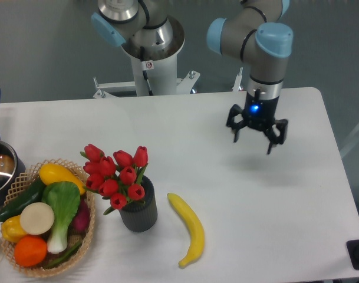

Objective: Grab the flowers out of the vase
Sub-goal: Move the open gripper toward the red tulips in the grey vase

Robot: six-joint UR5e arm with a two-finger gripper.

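Hand [257,134] hangs over the far right part of the counter [226,177], fingers spread apart, nothing between them. It points down at a slant, which suits a top-down approach.

The flowers [117,172] stand in the vase [138,210] near the front left of the counter, well apart from the hand. Buds fan out up and to the left, wider than the vase mouth; stems gather at the mouth. Judgement: the grasp wants the bundled stems or the bunch just above the rim, since the buds spread too loosely to pinch cleanly. Approach begun.

Around the vase: a banana [189,228] lies just to its right, apart from it. A basket [79,247] of produce sits just beside it on the left, under the overhanging buds. A steel pot [0,171] sits at the left edge.

The path from hand to flowers crosses open counter. Likely risk: tipping the vase on lift if stems bind.
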